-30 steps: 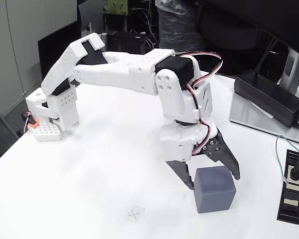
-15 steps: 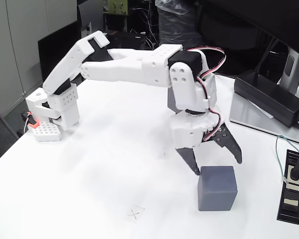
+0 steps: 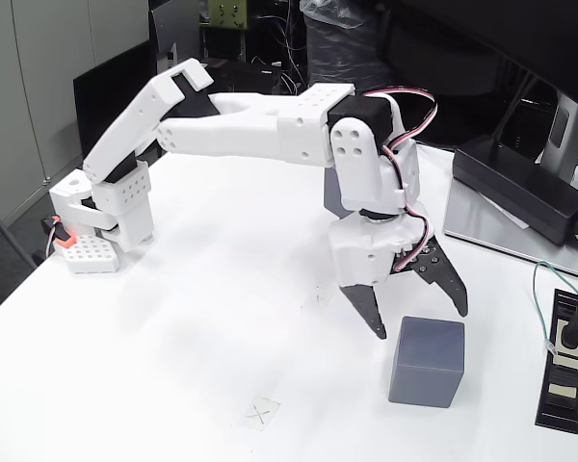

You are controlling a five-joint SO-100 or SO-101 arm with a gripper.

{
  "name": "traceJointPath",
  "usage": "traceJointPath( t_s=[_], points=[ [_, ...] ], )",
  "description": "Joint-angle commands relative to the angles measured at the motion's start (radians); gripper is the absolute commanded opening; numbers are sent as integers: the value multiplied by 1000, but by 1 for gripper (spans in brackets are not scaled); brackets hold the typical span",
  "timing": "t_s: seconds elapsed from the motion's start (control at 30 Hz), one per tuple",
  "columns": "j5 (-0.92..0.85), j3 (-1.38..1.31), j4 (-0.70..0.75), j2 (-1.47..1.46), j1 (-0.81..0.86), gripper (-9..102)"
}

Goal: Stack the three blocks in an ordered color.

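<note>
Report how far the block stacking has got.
Done: nothing is stacked; one grey block sits alone on the table. In hand: nothing; the gripper hangs open just above that block, not touching it. A second grey shape behind the arm may be another block. Left: grasping and all stacking.

A black power adapter (image 3: 518, 188) lies at the white table's (image 3: 193, 337) right edge.
</note>
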Motion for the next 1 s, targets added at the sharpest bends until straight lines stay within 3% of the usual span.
traceJointPath(
  t_s=[0.0,0.97],
  points=[
    [5,-26,-5,8,29,32],
    [41,-43,-84,-12,40,33]
  ],
)
